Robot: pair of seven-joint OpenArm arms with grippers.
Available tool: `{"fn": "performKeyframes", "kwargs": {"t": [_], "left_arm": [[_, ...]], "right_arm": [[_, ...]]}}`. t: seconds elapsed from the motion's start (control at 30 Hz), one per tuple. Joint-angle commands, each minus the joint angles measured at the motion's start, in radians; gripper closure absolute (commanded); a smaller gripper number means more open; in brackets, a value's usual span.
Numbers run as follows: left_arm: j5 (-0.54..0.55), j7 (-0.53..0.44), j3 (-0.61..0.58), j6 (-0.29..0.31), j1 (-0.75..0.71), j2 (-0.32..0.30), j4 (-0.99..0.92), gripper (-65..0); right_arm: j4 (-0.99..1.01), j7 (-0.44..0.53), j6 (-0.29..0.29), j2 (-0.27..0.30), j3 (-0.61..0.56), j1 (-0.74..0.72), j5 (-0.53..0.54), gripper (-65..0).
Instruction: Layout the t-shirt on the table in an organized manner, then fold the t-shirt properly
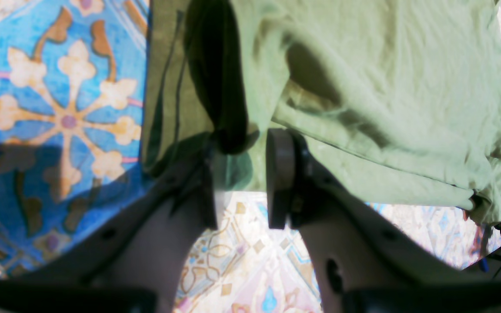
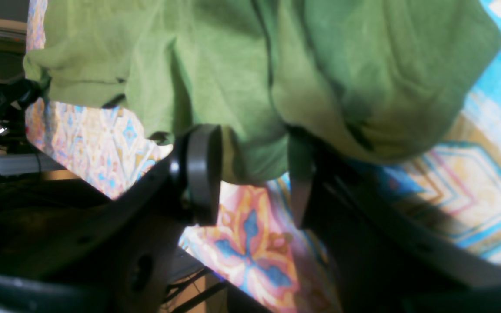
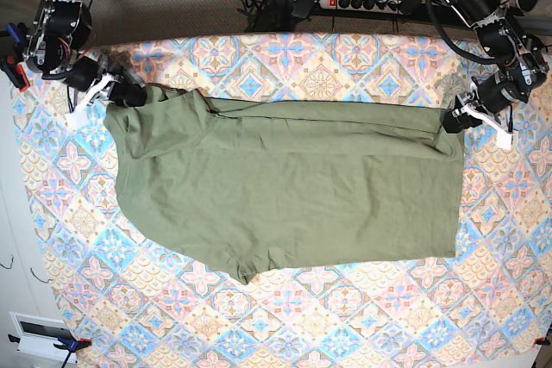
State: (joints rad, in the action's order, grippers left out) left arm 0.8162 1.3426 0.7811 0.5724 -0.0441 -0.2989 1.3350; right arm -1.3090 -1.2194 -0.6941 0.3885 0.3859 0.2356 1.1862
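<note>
The olive-green t-shirt (image 3: pixel 285 187) lies spread across the patterned table (image 3: pixel 285 325), its far edge running between both grippers. In the base view my right gripper (image 3: pixel 121 92) is closing on the shirt's far left corner and my left gripper (image 3: pixel 457 118) grips the far right corner. The left wrist view has the left gripper (image 1: pixel 244 178) shut on a fold of the t-shirt (image 1: pixel 385 87), which hangs slightly above the table (image 1: pixel 59 108). A bunched edge of the t-shirt (image 2: pixel 189 65) lies between the still-open fingers of my right gripper (image 2: pixel 252 178) above the table (image 2: pixel 472 174).
A power strip (image 3: pixel 362 2) and cables lie behind the table's far edge. Both arm bases stand at the far corners. A small clamp (image 3: pixel 73 344) sits at the near left corner, beside a white box (image 3: pixel 39 333) off the table.
</note>
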Motion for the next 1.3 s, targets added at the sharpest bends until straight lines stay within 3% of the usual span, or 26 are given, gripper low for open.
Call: {"fn": "performKeyframes", "kwargs": {"t": [0.0, 0.2, 0.5, 0.8, 1.07, 1.27], "left_arm": [[0.022, -0.012, 0.001, 0.001, 0.014, -0.018, 0.016, -15.5], [0.022, -0.015, 0.001, 0.001, 0.013, -0.018, 0.016, -15.5], [0.022, -0.016, 0.002, 0.001, 0.011, -0.018, 0.016, -15.5], [0.022, -0.016, 0.002, 0.001, 0.011, -0.018, 0.016, -15.5], [0.022, -0.016, 0.002, 0.001, 0.011, -0.018, 0.016, -15.5], [0.022, -0.016, 0.001, 0.001, 0.011, -0.018, 0.016, -15.5]], "right_arm": [[-0.013, 0.013, -0.004, 0.022, 0.003, -0.008, 0.028, -22.5], [-0.022, -0.018, -0.004, 0.022, 0.003, -0.006, 0.028, -1.4], [-0.263, -0.133, -0.004, 0.022, 0.048, 0.000, 0.036, -2.4], [-0.337, -0.135, -0.004, 0.022, 0.048, -0.012, 0.060, -2.4], [-0.093, -0.101, -0.004, 0.022, 0.043, -0.180, 0.059, -2.4], [0.036, -0.090, -0.004, 0.022, 0.046, -0.213, 0.059, -2.6]]}}
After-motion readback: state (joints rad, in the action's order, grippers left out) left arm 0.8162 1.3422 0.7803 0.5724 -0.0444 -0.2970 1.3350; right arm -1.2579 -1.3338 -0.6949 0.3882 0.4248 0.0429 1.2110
